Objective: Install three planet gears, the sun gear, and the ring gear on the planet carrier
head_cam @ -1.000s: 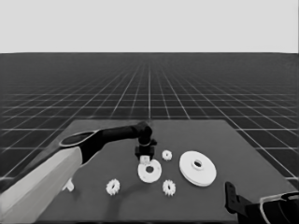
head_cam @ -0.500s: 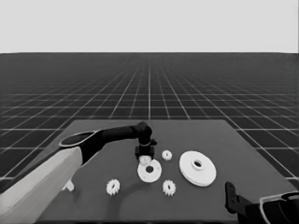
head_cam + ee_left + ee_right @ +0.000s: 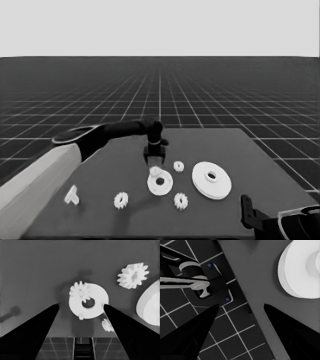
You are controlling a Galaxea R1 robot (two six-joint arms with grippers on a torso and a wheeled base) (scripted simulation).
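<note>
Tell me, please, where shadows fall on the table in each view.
Head view: a dim shadow lies beside the gear at the table's near edge. Left wrist view: a soft dark patch surrounds the smaller round part, between the open left gripper fingers. Right wrist view: a dark rim edges the larger round part.

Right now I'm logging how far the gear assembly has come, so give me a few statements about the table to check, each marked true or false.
1. The left gripper hangs over the smaller round part. True.
2. One gear lies on the smaller round part. True.
3. The larger round part sits on top of the smaller one. False: it lies on the table beside it.
4. All four gears are on the smaller round part. False: three gears lie on the table around it.
5. The left gripper's fingers are shut on a gear. False: they are spread apart and hold nothing.
6. The right gripper waits past the table's corner. True.
</note>
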